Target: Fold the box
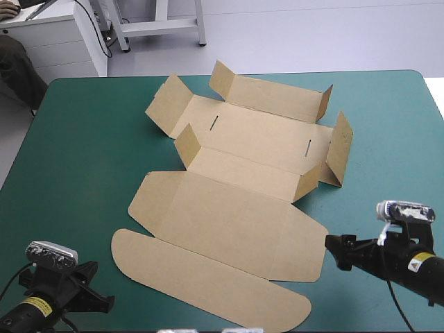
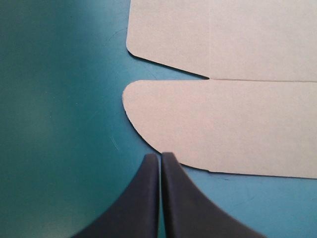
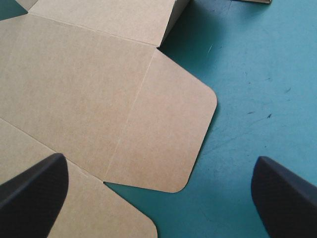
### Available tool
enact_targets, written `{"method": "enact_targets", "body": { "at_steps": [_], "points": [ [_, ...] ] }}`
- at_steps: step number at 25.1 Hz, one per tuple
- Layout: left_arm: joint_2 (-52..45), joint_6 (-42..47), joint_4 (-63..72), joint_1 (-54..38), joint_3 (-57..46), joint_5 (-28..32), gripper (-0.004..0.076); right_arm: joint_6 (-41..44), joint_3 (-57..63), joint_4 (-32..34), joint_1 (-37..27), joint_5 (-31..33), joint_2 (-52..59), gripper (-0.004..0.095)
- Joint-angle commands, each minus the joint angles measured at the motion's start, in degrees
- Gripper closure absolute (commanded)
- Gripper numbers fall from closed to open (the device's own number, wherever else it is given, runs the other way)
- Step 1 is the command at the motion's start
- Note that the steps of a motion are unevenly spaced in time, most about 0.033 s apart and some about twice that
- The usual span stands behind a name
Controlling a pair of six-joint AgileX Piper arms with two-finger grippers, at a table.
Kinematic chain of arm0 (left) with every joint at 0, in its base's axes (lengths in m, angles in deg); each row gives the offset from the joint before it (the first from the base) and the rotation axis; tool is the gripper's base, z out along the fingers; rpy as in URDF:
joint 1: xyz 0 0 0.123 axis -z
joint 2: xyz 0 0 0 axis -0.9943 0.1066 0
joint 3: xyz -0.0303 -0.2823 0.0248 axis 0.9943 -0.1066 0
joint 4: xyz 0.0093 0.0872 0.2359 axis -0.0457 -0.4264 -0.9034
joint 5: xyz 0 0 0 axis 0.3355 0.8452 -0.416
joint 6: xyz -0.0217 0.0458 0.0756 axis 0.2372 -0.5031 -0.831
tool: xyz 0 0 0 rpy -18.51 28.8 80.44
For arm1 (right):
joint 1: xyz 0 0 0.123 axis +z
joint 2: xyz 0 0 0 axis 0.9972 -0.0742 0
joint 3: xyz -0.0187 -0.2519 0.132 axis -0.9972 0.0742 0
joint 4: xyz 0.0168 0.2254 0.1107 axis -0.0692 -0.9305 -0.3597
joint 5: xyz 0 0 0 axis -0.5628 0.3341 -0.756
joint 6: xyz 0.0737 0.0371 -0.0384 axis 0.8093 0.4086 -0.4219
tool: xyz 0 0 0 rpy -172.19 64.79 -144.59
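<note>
1. While the left gripper (image 2: 159, 157) sits with fingers pressed together, holding nothing, it points at the box (image 2: 223, 124), tips just short of its rounded edge.
2. Fingers of the right gripper (image 3: 159, 161) stand wide apart, empty, over the near right corner.
3. Box lies mid-table on the teal-green cover (image 1: 83, 139).
4. Judgement: early stage. Far walls and end tabs half-raised, nothing tucked, near panels flat.

teal-green table cover (image 1: 83, 139) with faint scuff marks, white cabinet (image 1: 62, 35) past its far left corner, white frame legs (image 1: 163, 26) on pale grey floor (image 1: 312, 35) beyond
</note>
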Motion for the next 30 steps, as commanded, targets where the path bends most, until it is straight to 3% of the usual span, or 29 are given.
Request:
{"method": "enact_targets", "body": {
  "at_steps": [1, 7, 13, 21, 30],
  "points": [
    [0.7, 0.2, 0.6, 0.0, 1.7, 3.3, 0.0731, 0.1, -5.3, 0.6, -0.1, -3.5, -6.4, -0.0013],
    [0.7, 0.2, 0.6, 0.0, 1.7, 3.3, 0.0731, 1.6, -13.1, -0.8, -0.1, -9.3, -26.6, -0.0013],
    [0.7, 0.2, 0.6, 0.0, 1.7, 3.3, 0.0731, 1.4, -22.7, -2.4, -0.1, -9.9, -42.5, -0.0013],
    [0.7, 0.2, 0.6, 0.0, 1.7, 3.3, 0.0731, 0.9, -30.0, -3.3, -0.1, -5.6, -53.3, 0.0006],
    [0.7, 0.2, 0.6, 0.0, 1.7, 3.3, 0.0731, -1.3, -30.5, -7.3, -0.1, -6.9, -58.2, 0.0153]
  ]
}}
